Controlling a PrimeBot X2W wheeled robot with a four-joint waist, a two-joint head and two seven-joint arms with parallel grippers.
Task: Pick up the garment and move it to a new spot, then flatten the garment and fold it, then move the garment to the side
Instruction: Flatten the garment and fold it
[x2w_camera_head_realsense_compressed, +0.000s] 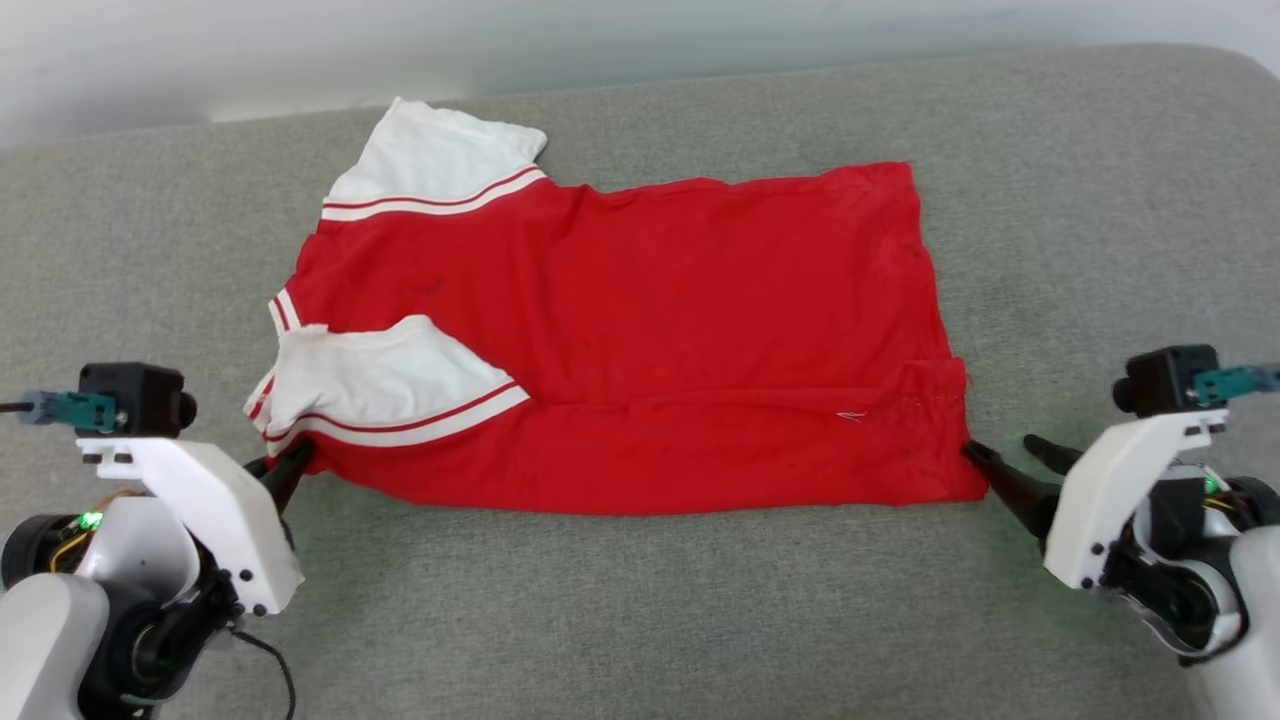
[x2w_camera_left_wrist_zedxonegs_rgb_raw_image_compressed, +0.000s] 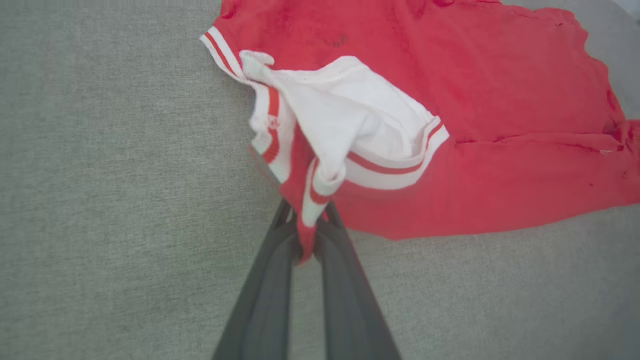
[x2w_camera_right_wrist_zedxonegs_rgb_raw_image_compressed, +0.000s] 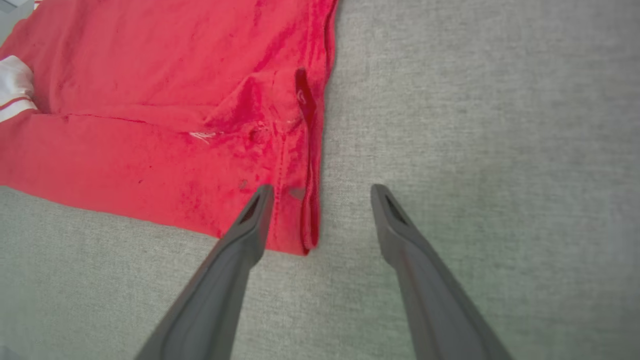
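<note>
The garment (x2w_camera_head_realsense_compressed: 640, 330) lies spread on grey upholstery (x2w_camera_head_realsense_compressed: 640, 620). The left fingers (x2w_camera_left_wrist_zedxonegs_rgb_raw_image_compressed: 270, 280) clamp its lower-left corner; the right fingers (x2w_camera_right_wrist_zedxonegs_rgb_raw_image_compressed: 400, 235) stand apart, straddling its lower-right corner.

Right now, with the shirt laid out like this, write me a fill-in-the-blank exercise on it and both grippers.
1. The left gripper is ___ on the red shirt by its near sleeve.
2. The right gripper stands ___ at the shirt's hem corner.
3. The shirt's sleeves are ___ with red stripe trim.
4. The shirt lies on a ___ upholstered surface.
Missing words: shut; open; white; grey.
</note>
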